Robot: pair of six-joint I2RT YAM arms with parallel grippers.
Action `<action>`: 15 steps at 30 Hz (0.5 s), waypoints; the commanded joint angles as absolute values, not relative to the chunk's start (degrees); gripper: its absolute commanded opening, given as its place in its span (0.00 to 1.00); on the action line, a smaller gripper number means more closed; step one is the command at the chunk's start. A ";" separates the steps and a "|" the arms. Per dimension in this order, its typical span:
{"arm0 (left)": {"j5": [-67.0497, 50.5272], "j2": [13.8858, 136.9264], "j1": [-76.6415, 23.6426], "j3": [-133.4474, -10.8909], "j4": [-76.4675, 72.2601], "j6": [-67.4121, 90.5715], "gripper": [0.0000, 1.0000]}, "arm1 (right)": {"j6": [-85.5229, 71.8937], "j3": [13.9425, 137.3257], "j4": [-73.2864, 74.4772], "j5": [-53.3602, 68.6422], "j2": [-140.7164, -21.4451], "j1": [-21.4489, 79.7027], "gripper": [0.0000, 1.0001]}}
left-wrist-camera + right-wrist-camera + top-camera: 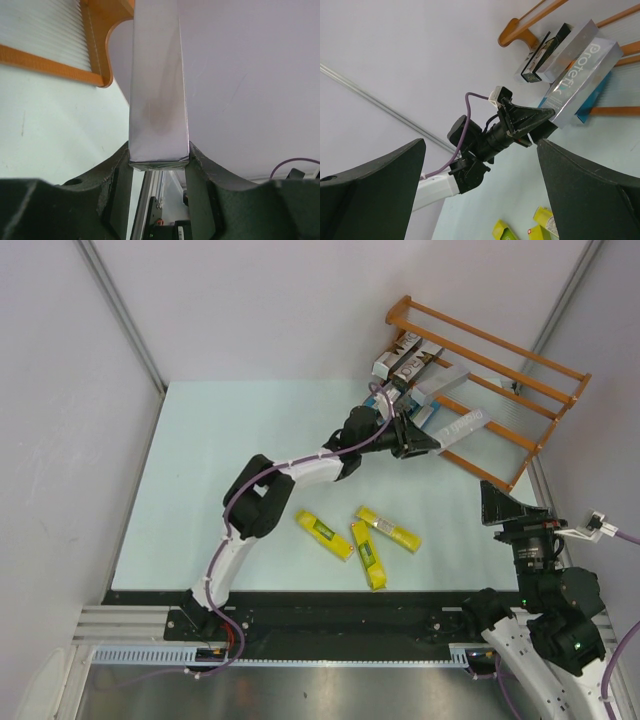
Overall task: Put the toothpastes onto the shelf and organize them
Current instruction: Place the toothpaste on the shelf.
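Nearest, the right gripper (500,502) hangs spread and empty at the table's (220,460) near right corner; three yellow toothpastes (368,555) lie loose near the near edge. Farther, the left gripper (428,441) pinches a silver toothpaste (462,426) by its end over the shelf (520,375) at the far right corner: placing seems underway, needing alignment beside the shelved cartons (405,355) before release.
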State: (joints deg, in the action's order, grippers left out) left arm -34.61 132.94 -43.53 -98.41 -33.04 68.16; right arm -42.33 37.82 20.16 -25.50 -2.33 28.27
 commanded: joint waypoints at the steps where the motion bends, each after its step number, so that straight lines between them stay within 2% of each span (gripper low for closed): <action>1: -33.40 135.17 -43.07 -108.17 -34.55 69.96 0.22 | -41.13 39.99 20.48 -26.89 -1.85 28.30 1.00; 6: -32.87 141.05 -42.72 -118.02 -29.97 72.06 0.22 | -40.96 40.17 20.74 -27.07 -1.76 28.30 1.00; 15: -27.25 143.00 -41.49 -119.70 -29.27 76.38 0.23 | -40.34 41.22 22.15 -28.30 -1.84 28.39 1.00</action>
State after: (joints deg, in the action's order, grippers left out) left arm -30.79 143.20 -42.61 -115.96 -28.03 73.84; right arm -41.50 38.94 22.17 -26.61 -2.33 28.27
